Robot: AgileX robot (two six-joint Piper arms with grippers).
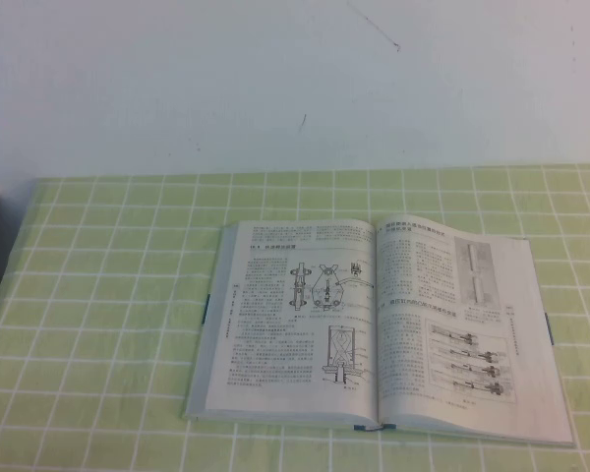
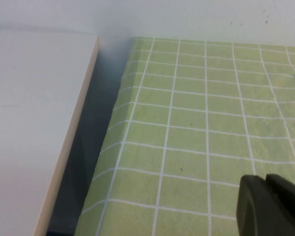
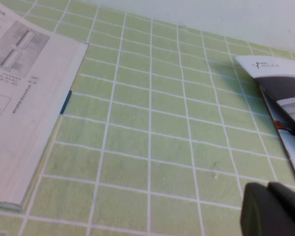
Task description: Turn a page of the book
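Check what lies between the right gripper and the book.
Only bare green checked tablecloth separates the shut right gripper from the book, per the right wrist view.

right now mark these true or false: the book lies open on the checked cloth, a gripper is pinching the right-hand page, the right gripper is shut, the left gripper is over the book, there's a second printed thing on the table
1. The book lies open and flat on the green checked cloth. True.
2. A gripper is pinching the right-hand page. False: no gripper touches it; in the high view neither arm shows.
3. The right gripper is shut. True; it hangs over bare cloth beside the book.
4. The left gripper is over the book. False: it is over the cloth near the table's edge, by a white board.
5. A second printed thing lies on the table. True: a glossy booklet shows in the right wrist view.
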